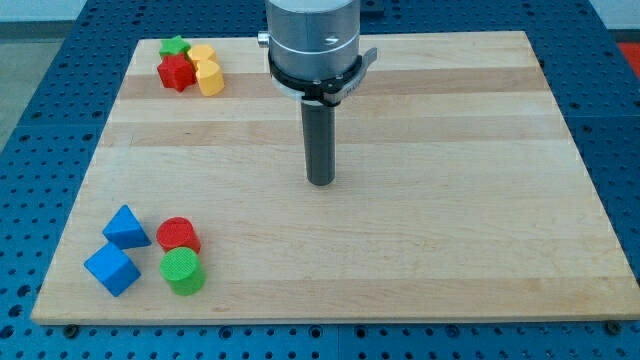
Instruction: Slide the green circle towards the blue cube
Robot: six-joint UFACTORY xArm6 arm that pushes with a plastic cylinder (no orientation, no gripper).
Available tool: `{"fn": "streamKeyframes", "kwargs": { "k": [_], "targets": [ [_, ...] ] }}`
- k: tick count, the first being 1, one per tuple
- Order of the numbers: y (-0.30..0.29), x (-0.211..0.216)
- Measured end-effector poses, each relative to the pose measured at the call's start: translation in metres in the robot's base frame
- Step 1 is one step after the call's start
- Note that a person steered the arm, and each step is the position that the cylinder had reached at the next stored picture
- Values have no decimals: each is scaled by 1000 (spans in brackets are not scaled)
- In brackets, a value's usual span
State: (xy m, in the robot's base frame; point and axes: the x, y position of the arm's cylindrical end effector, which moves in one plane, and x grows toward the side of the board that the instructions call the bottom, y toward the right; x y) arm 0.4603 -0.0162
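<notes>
Green circle (183,271) sits near the board's (450,250) bottom-left corner, just right of the blue cube (111,268) with a small gap between them. A red circle (179,235) touches it from above, and a blue triangle (126,227) lies above the cube. I have no claw, only a rod; my tip (320,182) rests mid-board, well apart from these blocks. Top left, a green star (175,46), red star (176,72) and two yellow blocks (206,70) cluster together.

Wooden board (420,250) — carries two block clusters: top-left, bottom-left.
</notes>
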Motion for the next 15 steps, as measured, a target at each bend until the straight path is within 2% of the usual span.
{"fn": "streamKeyframes", "kwargs": {
  "k": [4,6,7,10,12,15],
  "targets": [
    [-6,4],
    [-39,105],
    [-44,126],
    [-55,136],
    [-95,137],
    [-115,134]
  ]
}}
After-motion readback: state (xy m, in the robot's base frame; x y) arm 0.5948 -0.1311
